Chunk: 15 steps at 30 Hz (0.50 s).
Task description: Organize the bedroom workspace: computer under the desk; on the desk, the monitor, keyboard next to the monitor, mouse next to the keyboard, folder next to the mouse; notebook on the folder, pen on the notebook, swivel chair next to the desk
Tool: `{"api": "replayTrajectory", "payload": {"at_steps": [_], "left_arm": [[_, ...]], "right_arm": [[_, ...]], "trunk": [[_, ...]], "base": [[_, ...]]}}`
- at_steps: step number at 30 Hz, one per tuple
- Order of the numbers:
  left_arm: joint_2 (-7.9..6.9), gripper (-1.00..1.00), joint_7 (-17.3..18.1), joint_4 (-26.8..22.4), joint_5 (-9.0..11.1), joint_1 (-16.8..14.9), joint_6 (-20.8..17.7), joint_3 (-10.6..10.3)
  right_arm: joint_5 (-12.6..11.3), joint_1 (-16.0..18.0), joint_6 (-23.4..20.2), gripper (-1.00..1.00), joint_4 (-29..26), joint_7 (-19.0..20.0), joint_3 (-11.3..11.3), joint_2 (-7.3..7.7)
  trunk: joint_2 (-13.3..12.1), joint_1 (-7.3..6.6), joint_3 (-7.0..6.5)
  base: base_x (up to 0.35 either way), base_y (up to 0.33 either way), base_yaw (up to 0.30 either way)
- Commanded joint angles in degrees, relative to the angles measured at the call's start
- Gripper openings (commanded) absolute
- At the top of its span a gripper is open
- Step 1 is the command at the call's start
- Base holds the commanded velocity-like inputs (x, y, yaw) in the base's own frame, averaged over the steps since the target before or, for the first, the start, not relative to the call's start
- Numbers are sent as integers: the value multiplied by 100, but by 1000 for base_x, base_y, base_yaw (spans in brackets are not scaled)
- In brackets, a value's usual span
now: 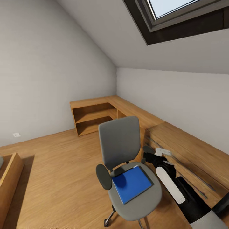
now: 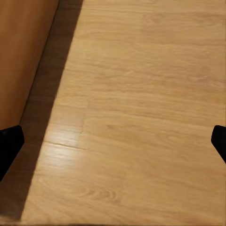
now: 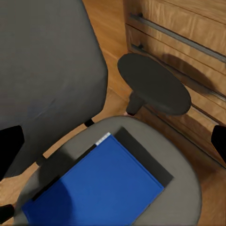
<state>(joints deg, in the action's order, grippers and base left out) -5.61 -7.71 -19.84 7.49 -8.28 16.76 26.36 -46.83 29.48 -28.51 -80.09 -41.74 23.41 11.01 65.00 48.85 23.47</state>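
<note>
The grey swivel chair (image 1: 119, 146) stands on the wooden floor with its back toward the wooden unit along the wall. The bright blue folder (image 1: 132, 183) lies flat on its seat. My right gripper (image 1: 147, 158) hovers beside the chair's right armrest (image 3: 153, 82), above the seat's far side. In the right wrist view the right gripper (image 3: 113, 146) is open, its dark fingertips (image 3: 9, 150) spread wide over the folder (image 3: 101, 188) and the backrest (image 3: 47, 66). My left gripper (image 2: 113, 143) is open over bare floor, holding nothing.
A light wooden L-shaped shelf unit (image 1: 95, 111) fills the corner, running into a drawer front with metal rails (image 1: 184, 149) close to the chair's right. Another wooden piece (image 1: 8, 178) stands at the left. Wooden floor (image 1: 57, 165) lies between them. A skylight (image 1: 178, 12) sits in the sloped ceiling.
</note>
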Motion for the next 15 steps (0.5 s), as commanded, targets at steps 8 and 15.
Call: {"api": "replayTrajectory", "payload": {"at_steps": [8, 15], "left_arm": [[4, 100, -1, 5, 59, -6, 28, -17], [31, 100, 10, -54, 64, -6, 115, -13]], "right_arm": [[-37, 5, -14, 100, -18, -49, 17, 11], [-48, 5, -23, 100, -18, -39, 8, 22]], "trunk": [[4, 0, 6], [4, 0, 6]], "base": [[0, 0, 250], [0, 0, 49]]}}
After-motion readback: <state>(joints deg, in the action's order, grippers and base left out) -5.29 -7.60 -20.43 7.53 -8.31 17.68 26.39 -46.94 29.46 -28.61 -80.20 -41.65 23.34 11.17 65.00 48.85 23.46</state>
